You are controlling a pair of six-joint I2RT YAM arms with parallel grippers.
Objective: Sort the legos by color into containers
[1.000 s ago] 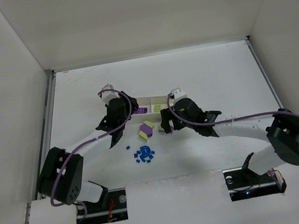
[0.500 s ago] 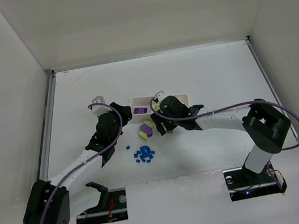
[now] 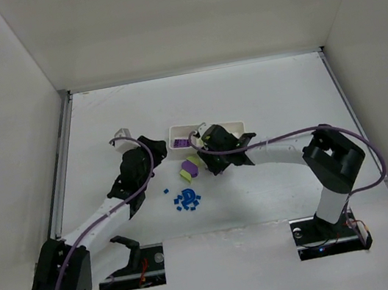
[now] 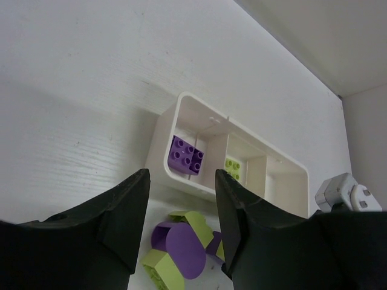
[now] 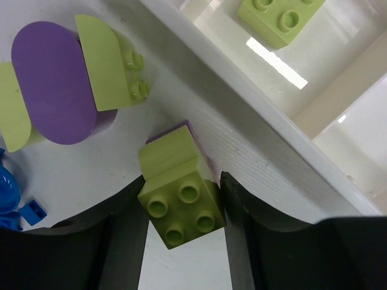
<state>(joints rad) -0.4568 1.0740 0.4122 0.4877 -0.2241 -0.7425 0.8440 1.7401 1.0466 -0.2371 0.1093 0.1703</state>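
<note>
Right claw (image 5: 183,180) nearer yellow-green four-stud brick (image 5: 180,205)

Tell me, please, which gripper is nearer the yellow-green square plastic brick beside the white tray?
Right. The right gripper grips the brick; the left gripper hangs open, away left of the tray.

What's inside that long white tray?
The tray holds a purple brick in one end compartment, a green brick in the middle. The other end compartment looks bare where it shows; the right arm covers part of it from above.
</note>
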